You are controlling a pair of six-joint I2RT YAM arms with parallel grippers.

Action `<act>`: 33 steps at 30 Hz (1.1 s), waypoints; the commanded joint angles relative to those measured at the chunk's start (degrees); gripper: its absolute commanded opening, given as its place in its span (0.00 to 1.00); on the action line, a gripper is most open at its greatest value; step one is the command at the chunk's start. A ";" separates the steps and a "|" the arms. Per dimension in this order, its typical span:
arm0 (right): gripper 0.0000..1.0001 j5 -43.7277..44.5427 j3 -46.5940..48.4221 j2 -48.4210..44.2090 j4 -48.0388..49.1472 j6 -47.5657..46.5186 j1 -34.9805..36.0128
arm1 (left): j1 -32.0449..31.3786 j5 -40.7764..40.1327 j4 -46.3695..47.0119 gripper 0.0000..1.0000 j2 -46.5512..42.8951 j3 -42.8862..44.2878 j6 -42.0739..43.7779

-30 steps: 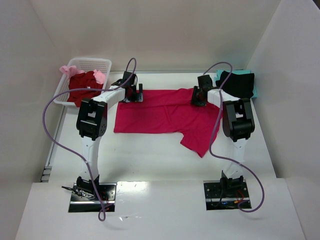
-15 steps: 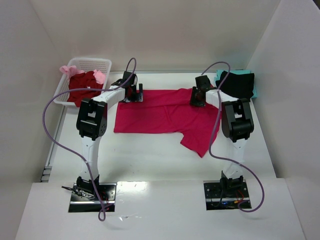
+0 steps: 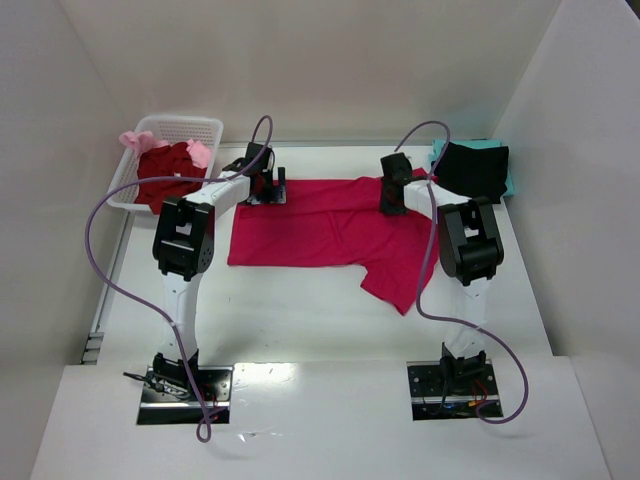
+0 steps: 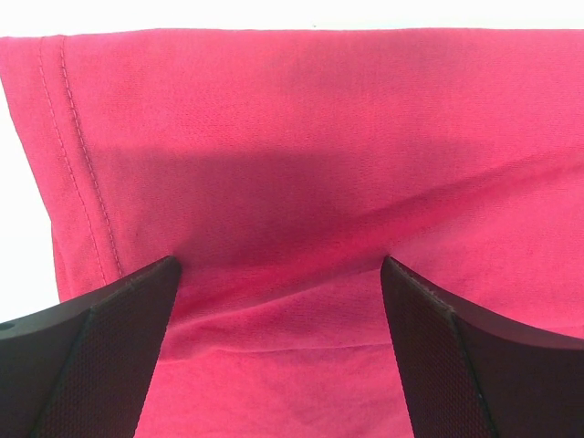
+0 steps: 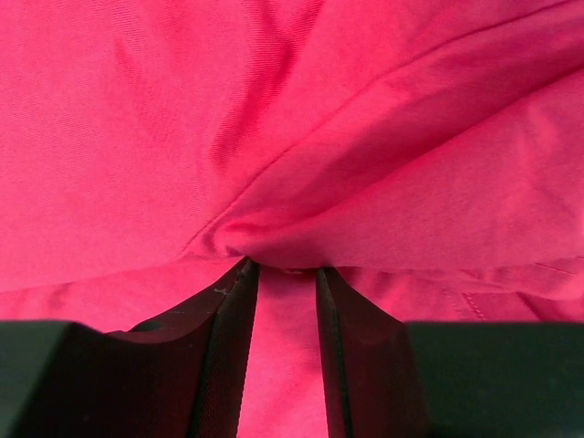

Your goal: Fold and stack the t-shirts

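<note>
Your left gripper [image 4: 278, 265] spread wide, empty, on crimson t-shirt [image 3: 320, 225] | wrist view alone shows right gripper [image 5: 287, 266] nearly closed, at a fold

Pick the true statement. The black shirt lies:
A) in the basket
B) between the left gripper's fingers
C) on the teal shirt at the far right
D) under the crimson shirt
C: the black shirt rests on the teal shirt at the far right, well apart from the basket.
</note>
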 commanded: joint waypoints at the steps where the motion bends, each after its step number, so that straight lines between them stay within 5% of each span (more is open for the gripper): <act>1: 0.36 4.55 2.29 -0.46 -0.93 -1.20 0.50 | 0.31 0.65 -0.19 0.98 1.77 2.19 1.22; 23: 0.33 2.27 6.17 2.71 -1.98 -1.38 0.50 | 0.83 0.65 -0.19 0.98 1.77 2.19 1.75; 33: 0.44 1.22 3.80 -0.63 -1.46 -0.32 0.50 | 0.83 1.18 -0.19 0.98 2.30 2.19 1.75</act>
